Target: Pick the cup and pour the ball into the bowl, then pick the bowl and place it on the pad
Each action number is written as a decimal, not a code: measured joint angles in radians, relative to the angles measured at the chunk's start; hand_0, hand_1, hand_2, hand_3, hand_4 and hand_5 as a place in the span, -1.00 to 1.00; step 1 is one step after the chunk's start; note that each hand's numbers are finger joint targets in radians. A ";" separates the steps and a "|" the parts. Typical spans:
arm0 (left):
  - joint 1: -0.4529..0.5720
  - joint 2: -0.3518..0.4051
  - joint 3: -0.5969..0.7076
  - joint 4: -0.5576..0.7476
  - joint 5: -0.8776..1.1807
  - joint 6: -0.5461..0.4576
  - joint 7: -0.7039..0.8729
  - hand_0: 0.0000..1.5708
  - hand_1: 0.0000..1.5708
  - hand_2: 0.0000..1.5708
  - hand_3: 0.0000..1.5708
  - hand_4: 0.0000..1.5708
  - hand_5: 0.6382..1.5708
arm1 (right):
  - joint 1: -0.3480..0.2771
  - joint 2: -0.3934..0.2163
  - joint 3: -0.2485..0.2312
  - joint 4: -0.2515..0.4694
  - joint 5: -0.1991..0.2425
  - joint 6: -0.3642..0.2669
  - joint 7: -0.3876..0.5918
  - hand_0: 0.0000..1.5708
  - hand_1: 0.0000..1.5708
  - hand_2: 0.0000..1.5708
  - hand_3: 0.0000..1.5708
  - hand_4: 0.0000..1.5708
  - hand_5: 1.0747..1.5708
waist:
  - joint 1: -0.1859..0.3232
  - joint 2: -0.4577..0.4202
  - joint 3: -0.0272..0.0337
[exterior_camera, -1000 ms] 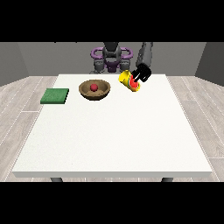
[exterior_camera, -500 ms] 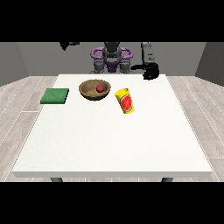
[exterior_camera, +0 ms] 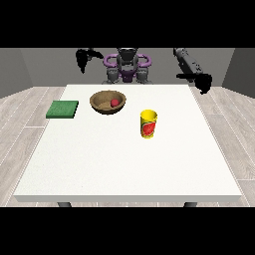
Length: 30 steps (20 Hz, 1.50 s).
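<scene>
On the white table (exterior_camera: 124,164) the wooden bowl (exterior_camera: 107,102) sat towards the robot's side, left of centre in the view, with the green pad (exterior_camera: 63,109) lying flat just beyond it to the left, near but apart. The red ball (exterior_camera: 114,102) lay inside the bowl, against its right wall, so the pouring looked done and the bowl was the thing to fetch. The yellow cup (exterior_camera: 148,124) stood upright on the table, nearer the camera and to the right of the bowl, apart from it, with no hand on it. Neither hand touched anything. The hand at the view's left (exterior_camera: 82,59) hung raised above the table's far left corner — the bowl lay below it, towards the camera and a little to the right. The hand at the view's right (exterior_camera: 203,81) hovered off the table's right edge, well apart from the bowl, with the cup between. The left-side hand was, by my judgement, the nearer and better placed for the bowl. Whether either hand's fingers were straight or curled I could not tell. The bowl is round, so its rim offers a hold from any side; the carry to the pad would run leftwards.
</scene>
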 measured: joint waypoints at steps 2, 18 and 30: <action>-0.039 0.052 0.007 -0.001 0.010 -0.025 0.038 -1.00 -1.00 -1.00 -1.00 -1.00 0.89 | -0.012 0.011 0.001 0.056 0.008 -0.001 -0.033 -1.00 -1.00 -1.00 -1.00 -0.42 0.99 | 0.004 0.018 0.0013; -0.238 0.319 0.014 -0.089 0.042 -0.082 0.325 -1.00 -1.00 -1.00 -1.00 -1.00 0.94 | -0.116 0.015 -0.141 0.668 -0.076 0.124 -0.406 -1.00 -1.00 -1.00 -1.00 -0.61 0.99 | 0.012 0.064 0.0040; -0.308 0.384 0.023 -0.131 0.105 -0.115 0.450 -1.00 -1.00 -1.00 -1.00 -0.95 0.90 | -0.284 -0.009 -0.220 0.989 -0.112 0.126 -0.493 -1.00 -1.00 -1.00 -1.00 -0.57 1.00 | 0.036 0.053 -0.0033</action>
